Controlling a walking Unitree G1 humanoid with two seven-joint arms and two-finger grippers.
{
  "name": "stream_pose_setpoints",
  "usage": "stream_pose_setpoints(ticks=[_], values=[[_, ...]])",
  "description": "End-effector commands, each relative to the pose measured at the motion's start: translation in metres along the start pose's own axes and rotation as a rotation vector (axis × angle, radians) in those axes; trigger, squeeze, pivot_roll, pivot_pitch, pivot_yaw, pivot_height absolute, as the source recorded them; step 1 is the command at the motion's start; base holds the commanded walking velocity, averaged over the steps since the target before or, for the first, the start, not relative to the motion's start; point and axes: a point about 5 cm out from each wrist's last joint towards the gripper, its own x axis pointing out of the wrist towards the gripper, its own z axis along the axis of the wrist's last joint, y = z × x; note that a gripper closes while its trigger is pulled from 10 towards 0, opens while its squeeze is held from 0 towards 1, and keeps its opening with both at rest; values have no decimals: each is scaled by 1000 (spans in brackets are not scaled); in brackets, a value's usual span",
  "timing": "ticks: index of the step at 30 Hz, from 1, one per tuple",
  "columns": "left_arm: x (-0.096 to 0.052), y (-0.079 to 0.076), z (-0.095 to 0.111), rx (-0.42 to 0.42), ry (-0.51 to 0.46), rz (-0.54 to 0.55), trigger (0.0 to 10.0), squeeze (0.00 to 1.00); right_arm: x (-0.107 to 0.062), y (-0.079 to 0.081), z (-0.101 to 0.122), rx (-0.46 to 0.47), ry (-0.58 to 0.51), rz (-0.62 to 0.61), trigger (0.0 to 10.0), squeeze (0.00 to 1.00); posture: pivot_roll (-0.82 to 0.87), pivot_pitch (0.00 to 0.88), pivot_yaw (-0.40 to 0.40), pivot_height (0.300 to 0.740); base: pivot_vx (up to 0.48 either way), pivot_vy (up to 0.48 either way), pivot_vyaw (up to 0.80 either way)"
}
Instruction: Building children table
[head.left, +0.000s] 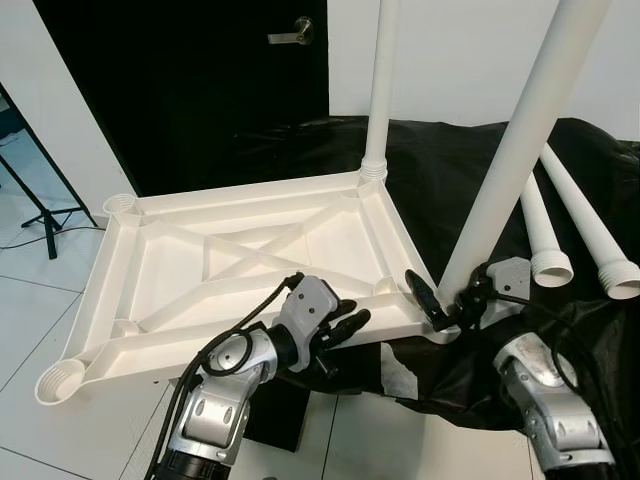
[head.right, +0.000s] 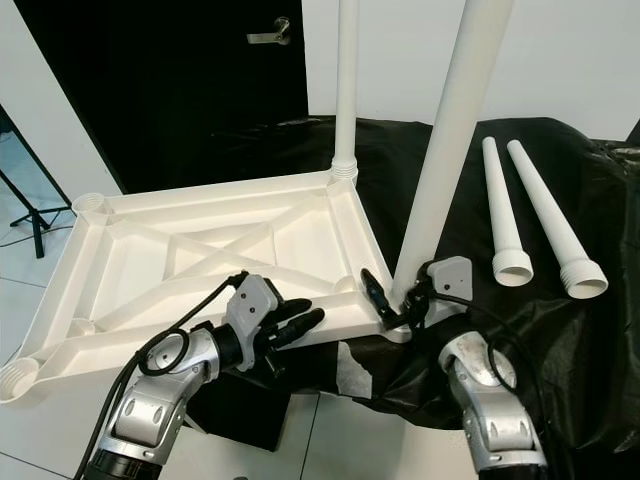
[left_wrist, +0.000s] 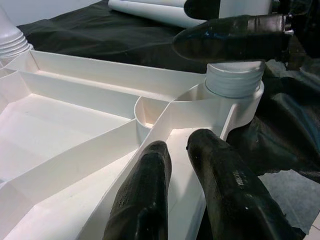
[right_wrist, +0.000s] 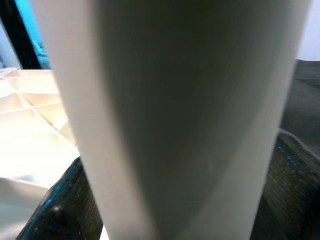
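Black cloth (head.left: 440, 170) underlies tabletop (head.left: 250, 260); right tool (head.left: 452, 300) clamps leg (head.left: 515, 150), left tool (head.left: 345, 325) (open) rests on rim.

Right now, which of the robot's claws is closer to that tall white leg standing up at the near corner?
Right. The right gripper has its fingers around the base of the tall leg. The left gripper rests beside it on the tabletop's near rim.

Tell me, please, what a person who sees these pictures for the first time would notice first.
First, the white tabletop, lying upside down with its ribs showing, half on the black cloth. Two white legs stand in its right-hand corners: the far leg, and the near leg, which the right gripper clasps near its base. Two loose legs lie on the cloth to the right, and the left gripper rests on the near rim.
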Motion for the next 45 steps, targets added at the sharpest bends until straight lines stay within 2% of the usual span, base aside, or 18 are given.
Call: stream_pose_setpoints(ticks=[1,2,3,4,5,6,17,23,24,26,27,28,30,31,35,36,39,45], values=[[-3,8,0,14,4,155,10000,0,3,2,-1,1,3,39,7451,0,23,0,30,740,0,0,0],[-3,8,0,14,4,155,10000,0,3,2,-1,1,3,39,7451,0,23,0,30,740,0,0,0],[-3,8,0,15,5,154,10000,0,5,1,-1,-3,7,71,5412,0,24,0,29,740,0,0,0],[-3,8,0,20,6,153,10000,0,6,1,0,-12,10,91,1882,0,25,0,27,740,0,0,0],[-3,8,0,20,6,153,10000,0,6,1,0,-12,10,91,1882,0,25,0,27,740,0,0,0],[-3,8,0,22,5,153,10000,0,6,0,-1,-12,14,108,0,0,27,0,26,740,0,0,0],[-3,10,1,26,5,166,10000,0,3,-5,-9,7,44,68,0,0,24,0,26,740,0,0,0],[-2,12,2,25,3,173,10000,0,6,-7,-15,33,55,-30,0,0,22,0,30,740,0,0,0],[-2,12,2,26,1,173,10000,0,8,-6,-16,25,57,-66,4706,0,23,0,28,740,0,0,0],[-2,12,2,26,1,173,10000,0,8,-6,-16,25,57,-66,4706,0,23,0,28,740,0,0,0],[-2,12,2,27,1,172,10000,0,11,-1,-17,27,58,-117,10000,0,24,0,27,740,0,0,0],[-2,12,2,27,1,172,10000,0,11,-1,-17,27,58,-117,10000,0,24,0,27,740,0,0,0],[-3,13,2,27,1,175,10000,0,21,16,-19,90,55,-252,10000,0,25,0,27,740,0,0,0],[-3,13,2,27,1,175,10000,0,21,16,-19,90,55,-252,10000,0,25,0,27,740,0,0,0],[-1,13,3,25,-4,177,10000,0,27,18,-24,82,106,-437,10000,0,22,0,23,740,0,0,0],[-1,13,3,25,-4,177,10000,0,27,18,-24,82,106,-437,10000,0,22,0,23,740,0,0,0],[0,13,3,22,-7,175,10000,0,31,20,-25,104,119,-541,10000,0,22,0,21,740,0,0,0],[1,13,3,20,-5,175,10000,0,34,29,-23,122,101,-530,10000,0,22,0,25,740,0,0,0]])
